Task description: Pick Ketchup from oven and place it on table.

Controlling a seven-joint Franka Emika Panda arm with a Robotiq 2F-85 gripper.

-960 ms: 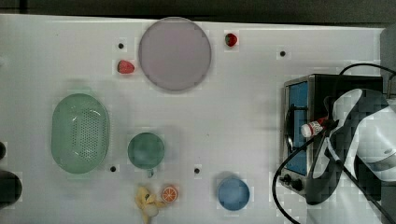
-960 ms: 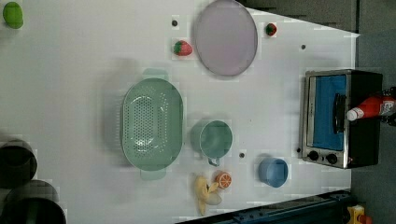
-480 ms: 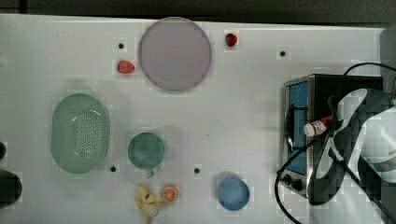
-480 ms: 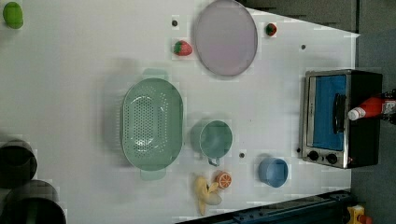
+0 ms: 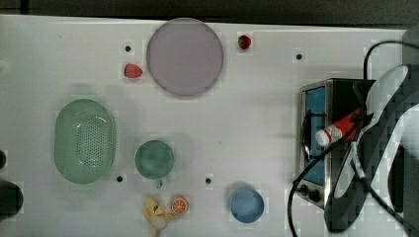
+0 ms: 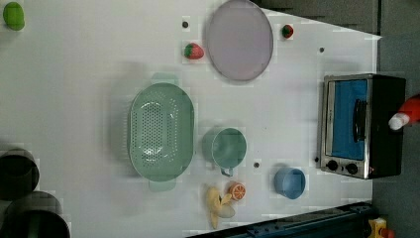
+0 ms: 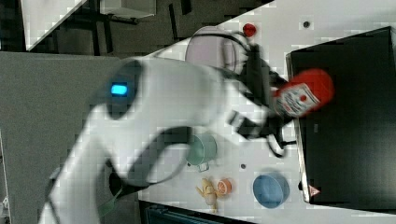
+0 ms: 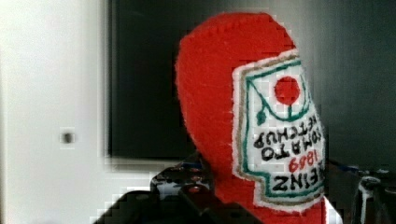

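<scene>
Above the oven [image 5: 336,98] at the top view's right, the Ketchup [image 5: 338,129] hangs tilted in the gripper [image 7: 268,114], white cap pointing toward the open worktop [image 5: 257,113] and red base back toward the arm; it is clear of the oven's black roof and not yet on the white surface. The gripper is closed around the bottle near its base end, with the label and white cap sticking out beyond the fingers. In the wrist view the bottle [image 8: 252,116] looks stitched along its edge, with a sewn label, so I judge it a soft, light felt toy: it should squash a little under the jaws, will not slip easily and will not break if dropped, though a hold near one end may let it swing or sag. A hold nearer the labelled middle would be steadier. To the top view's left of the oven lies bare worktop, which seems the easiest landing place. Farther off stand a blue bowl [image 5: 246,204] near the oven's knob end, a green cup [image 5: 154,159], a green colander [image 5: 85,140], an orange slice [image 5: 179,204] beside a banana [image 5: 155,213], a pale-purple plate [image 5: 185,57] and two strawberries [image 5: 132,70]. The arm's black cable [image 5: 316,163] drapes across the oven's front and could snag on the way.
</scene>
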